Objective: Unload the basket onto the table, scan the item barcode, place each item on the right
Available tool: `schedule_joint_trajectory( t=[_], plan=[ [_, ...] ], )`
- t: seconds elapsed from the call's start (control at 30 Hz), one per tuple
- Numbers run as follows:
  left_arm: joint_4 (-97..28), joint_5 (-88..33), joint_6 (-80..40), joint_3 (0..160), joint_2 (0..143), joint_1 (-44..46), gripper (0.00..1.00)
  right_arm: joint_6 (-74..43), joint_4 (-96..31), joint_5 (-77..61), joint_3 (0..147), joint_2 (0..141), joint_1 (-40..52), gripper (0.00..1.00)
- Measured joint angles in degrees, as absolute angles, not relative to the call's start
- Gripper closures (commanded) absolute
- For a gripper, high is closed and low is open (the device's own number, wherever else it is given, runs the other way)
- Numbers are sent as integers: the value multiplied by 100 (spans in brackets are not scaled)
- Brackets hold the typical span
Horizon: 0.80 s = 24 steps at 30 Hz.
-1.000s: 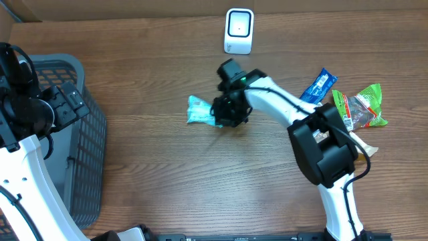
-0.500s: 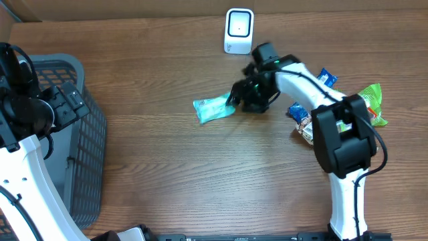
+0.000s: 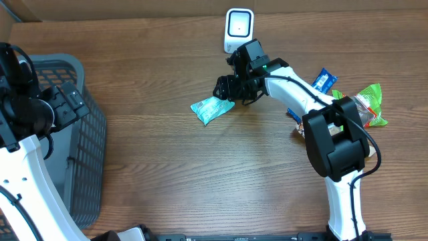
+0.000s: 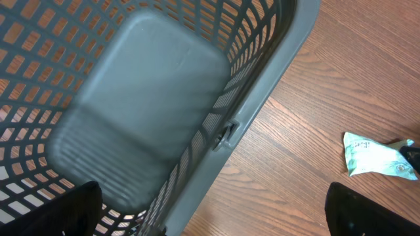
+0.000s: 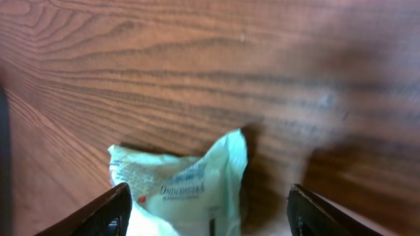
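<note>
- Right jaws have just sprung apart, and the teal packet [image 3: 211, 109] now lies loose on the counter [image 3: 167, 181], mid-frame, below-left of the scanner [image 3: 239, 30].
- Scan looks unfinished; it probably needs a regrasp.
- Left jaws gape wide, far left.

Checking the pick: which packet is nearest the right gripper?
The mint-green packet, alone mid-table beside the right gripper; the blue packet and bright-green packet lie farther off.
</note>
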State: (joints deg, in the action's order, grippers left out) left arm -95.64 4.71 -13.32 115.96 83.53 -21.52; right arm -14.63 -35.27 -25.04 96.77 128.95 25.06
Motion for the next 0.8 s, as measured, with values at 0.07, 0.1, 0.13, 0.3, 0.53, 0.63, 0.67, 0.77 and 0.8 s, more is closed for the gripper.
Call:
schedule_joint_trajectory(
  t=[0.07, 0.1, 0.13, 0.3, 0.53, 0.63, 0.67, 0.77, 0.8],
  plan=[
    [-9564, 471, -1332, 11596, 8353, -2152, 1, -1221, -3483, -2482, 9677, 12895, 2499, 23],
    [-9564, 471, -1332, 11596, 8353, -2152, 0, -1153, -3505, -2484, 9677, 12895, 2502, 23],
    [-9564, 471, -1332, 11596, 8353, -2152, 0, -1111, -3527, -2508, 9677, 12895, 2510, 23],
    [-9564, 471, -1332, 11596, 8353, -2152, 0, -1070, -3632, -2674, 9677, 12895, 2600, 31],
    [-9564, 471, -1332, 11596, 8353, -2152, 0, -1712, -3695, -2738, 9677, 12921, 2779, 60],
    [-9561, 471, -1332, 11596, 8353, -2152, 0, -2021, -3741, -2834, 9677, 12958, 2777, 66],
    [-9564, 471, -1332, 11596, 8353, -2152, 0, -2073, -3754, -2856, 9677, 12962, 2777, 67],
    [-9564, 471, -1332, 11596, 8353, -2152, 0, -2209, -3793, -3004, 9677, 12978, 2779, 79],
    [-9564, 471, -1332, 11596, 8353, -2152, 0, -2222, -3822, -3055, 9677, 12978, 2781, 85]
  ],
)
